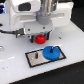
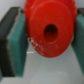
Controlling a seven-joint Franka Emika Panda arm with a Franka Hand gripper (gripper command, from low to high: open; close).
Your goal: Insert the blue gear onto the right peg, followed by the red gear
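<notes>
The wide, flat bright-blue plastic gear point(image 1: 51, 52) already lies on the black-framed grey rectangular plate point(image 1: 33, 57), toward the end on the exterior view's right. That is where the right peg stands, so the gear looks seated over it; the peg itself is visible, sticking up through the gear's centre. By that reading the first half of the task is done.

The small, chunky bright-red plastic gear point(image 2: 49, 31) is the piece in hand. The wrist view shows it sitting between the two teal pads point(image 2: 21, 42) of the pincer point(image 1: 39, 38), each pad pressed against one flank of the disc, so the pincer is closed partway and has hold of the red gear by its rim. Holding it by the rim leaves the dark centre hole uncovered and facing down, which is what a drop onto a pin needs.

In the exterior view the red gear hangs under the arm, above the white desk point(image 1: 70, 67) and just behind the plate, near the blue gear but apart from it. The likely remaining work is to carry it across, line up the hole with the left peg and lower it beside the blue gear; a small offset could make it catch
</notes>
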